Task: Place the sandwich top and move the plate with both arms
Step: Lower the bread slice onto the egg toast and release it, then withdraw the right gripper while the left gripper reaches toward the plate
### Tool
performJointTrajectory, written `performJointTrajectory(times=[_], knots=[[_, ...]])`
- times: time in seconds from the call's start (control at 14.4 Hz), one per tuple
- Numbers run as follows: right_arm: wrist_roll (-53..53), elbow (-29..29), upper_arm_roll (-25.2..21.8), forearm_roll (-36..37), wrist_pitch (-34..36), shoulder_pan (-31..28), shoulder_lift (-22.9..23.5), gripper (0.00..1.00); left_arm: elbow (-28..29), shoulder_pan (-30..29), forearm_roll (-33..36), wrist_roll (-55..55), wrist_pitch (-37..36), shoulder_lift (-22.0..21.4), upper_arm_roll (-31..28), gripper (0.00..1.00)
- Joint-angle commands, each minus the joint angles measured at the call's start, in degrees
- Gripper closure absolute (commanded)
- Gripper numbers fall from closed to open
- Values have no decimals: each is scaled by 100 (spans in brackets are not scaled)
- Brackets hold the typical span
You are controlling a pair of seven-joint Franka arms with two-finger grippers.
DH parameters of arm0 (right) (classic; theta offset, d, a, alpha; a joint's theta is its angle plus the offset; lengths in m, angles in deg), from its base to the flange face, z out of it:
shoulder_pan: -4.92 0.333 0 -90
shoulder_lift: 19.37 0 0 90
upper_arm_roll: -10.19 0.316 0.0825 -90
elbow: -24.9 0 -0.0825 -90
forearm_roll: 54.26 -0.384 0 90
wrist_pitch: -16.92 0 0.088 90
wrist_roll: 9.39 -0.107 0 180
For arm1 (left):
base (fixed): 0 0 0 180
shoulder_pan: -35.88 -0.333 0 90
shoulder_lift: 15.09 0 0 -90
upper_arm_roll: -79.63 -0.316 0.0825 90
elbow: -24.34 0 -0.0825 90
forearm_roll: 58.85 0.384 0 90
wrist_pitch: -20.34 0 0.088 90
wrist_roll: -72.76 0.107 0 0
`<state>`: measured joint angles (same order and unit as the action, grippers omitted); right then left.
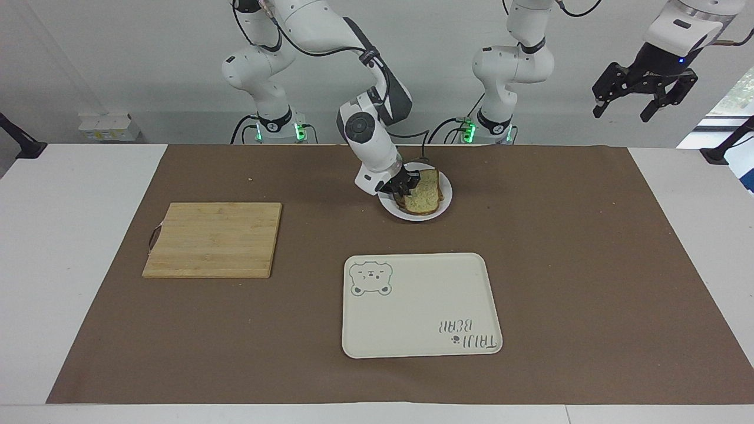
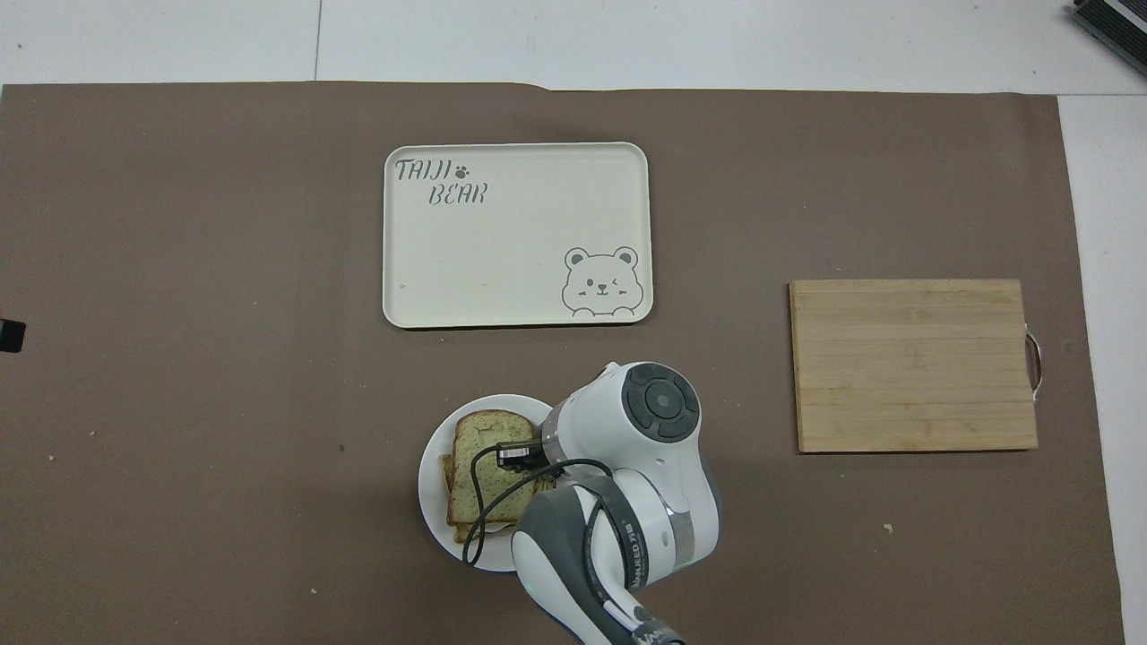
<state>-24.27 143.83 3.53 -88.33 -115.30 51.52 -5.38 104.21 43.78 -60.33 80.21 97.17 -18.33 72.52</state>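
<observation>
The sandwich top (image 1: pixel 425 195), a pale speckled slice with brown crust, lies on a lower slice of bread (image 1: pixel 402 203) on the small white plate (image 1: pixel 443 206), near the robots' edge of the mat. It also shows in the overhead view (image 2: pixel 479 452), a little askew on the lower slice (image 2: pixel 445 475), with the plate's rim (image 2: pixel 432 506) around it. My right gripper (image 1: pixel 407 185) is down at the slice's edge toward the right arm's end, opening to let it go; its wrist hides the fingers from above. My left gripper (image 1: pixel 643 97) waits open, high off the left arm's end.
A cream tray with a bear drawing (image 1: pixel 421 303) (image 2: pixel 517 235) lies farther from the robots than the plate. A wooden cutting board (image 1: pixel 213 238) (image 2: pixel 914 365) lies toward the right arm's end. A brown mat (image 1: pixel 589 265) covers the table.
</observation>
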Motion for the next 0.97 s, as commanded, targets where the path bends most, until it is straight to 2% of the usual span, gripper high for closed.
performJointTrajectory(times=[0.0, 0.21, 0.49, 0.76, 0.9], knots=[[143, -10, -28, 504, 118, -142, -125, 0, 73, 45, -46, 46, -46, -99, -54, 0], [143, -195, -37, 804, 293, -459, -239, 0, 73, 45, -46, 46, -46, -99, -54, 0], [160, -239, -55, 1455, 468, -976, -617, 0, 73, 45, -46, 46, -107, -107, -71, 0], [152, -861, -64, 2324, 1548, -1495, -758, 0, 125, 45, -63, -24, -291, -151, -63, 0], [143, -1038, -90, 2396, 2023, -1645, -854, 0, 615, 45, -168, 37, 171, -405, -54, 0]])
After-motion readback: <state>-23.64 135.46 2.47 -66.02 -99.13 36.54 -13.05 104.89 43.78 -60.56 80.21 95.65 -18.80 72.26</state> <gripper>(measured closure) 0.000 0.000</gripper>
